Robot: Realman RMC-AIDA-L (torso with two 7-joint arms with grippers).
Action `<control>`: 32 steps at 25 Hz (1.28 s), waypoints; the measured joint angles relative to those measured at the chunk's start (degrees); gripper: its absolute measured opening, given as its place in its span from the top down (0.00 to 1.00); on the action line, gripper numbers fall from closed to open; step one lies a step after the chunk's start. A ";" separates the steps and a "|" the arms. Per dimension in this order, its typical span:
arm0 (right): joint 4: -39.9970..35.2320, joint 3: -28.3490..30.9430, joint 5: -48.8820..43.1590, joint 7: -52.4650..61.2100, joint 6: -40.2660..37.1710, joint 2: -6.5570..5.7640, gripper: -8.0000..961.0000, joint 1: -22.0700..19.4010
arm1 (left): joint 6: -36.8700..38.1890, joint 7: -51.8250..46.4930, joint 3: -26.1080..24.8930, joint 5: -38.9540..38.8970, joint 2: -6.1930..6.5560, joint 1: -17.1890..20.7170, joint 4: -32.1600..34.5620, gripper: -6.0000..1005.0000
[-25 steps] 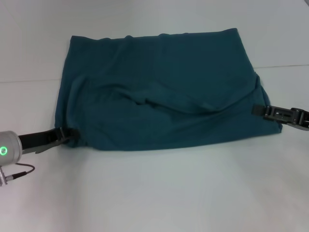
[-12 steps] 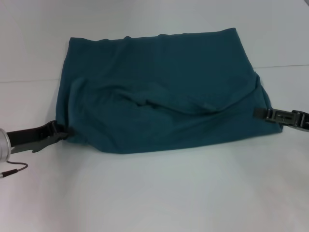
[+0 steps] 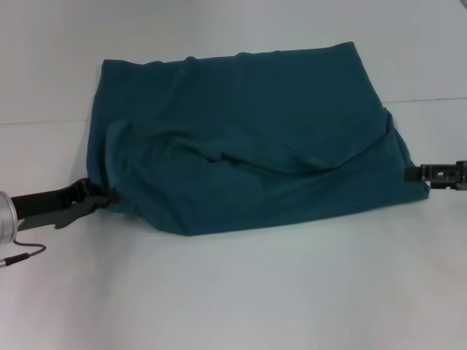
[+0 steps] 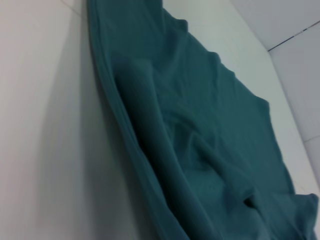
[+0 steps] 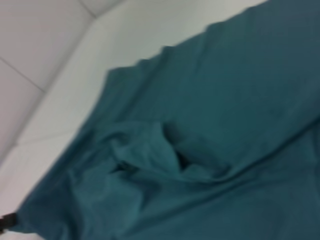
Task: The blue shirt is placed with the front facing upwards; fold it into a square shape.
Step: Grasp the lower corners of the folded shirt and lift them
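The blue shirt (image 3: 248, 138) lies folded into a wide rumpled rectangle on the white table, plain teal side up, with a deep crease across its middle. My left gripper (image 3: 108, 195) is low over the table, closed on the shirt's near left corner. My right gripper (image 3: 408, 173) sits at the shirt's right edge, its tip open above the cloth. The left wrist view looks along the layered edge of the shirt (image 4: 200, 150). In the right wrist view the creased shirt (image 5: 225, 125) fills most of the picture. No lettering or collar shows.
The white table (image 3: 255, 292) stretches bare in front of the shirt and to both sides. A thin cable (image 3: 22, 255) hangs from my left arm near the left border. A seam line (image 3: 430, 100) runs across the surface behind the shirt.
My right gripper has drawn back to the right, from over the shirt's right edge to just at it. The shirt's near edge has sagged lower. The left gripper stays at the near left corner.
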 joint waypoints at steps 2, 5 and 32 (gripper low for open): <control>-0.67 0.02 -3.96 2.52 1.52 -0.75 0.05 1.70 | 0.34 -0.03 0.00 -0.73 0.01 -0.06 0.01 0.96; -1.90 -0.11 -9.68 4.90 4.79 -0.69 0.05 3.82 | 0.70 -0.22 0.00 -1.28 0.03 -0.23 0.18 0.96; -0.32 -4.06 -23.60 5.82 20.63 7.39 0.08 8.52 | 1.24 -0.12 0.01 -3.64 -0.23 -0.37 0.97 0.96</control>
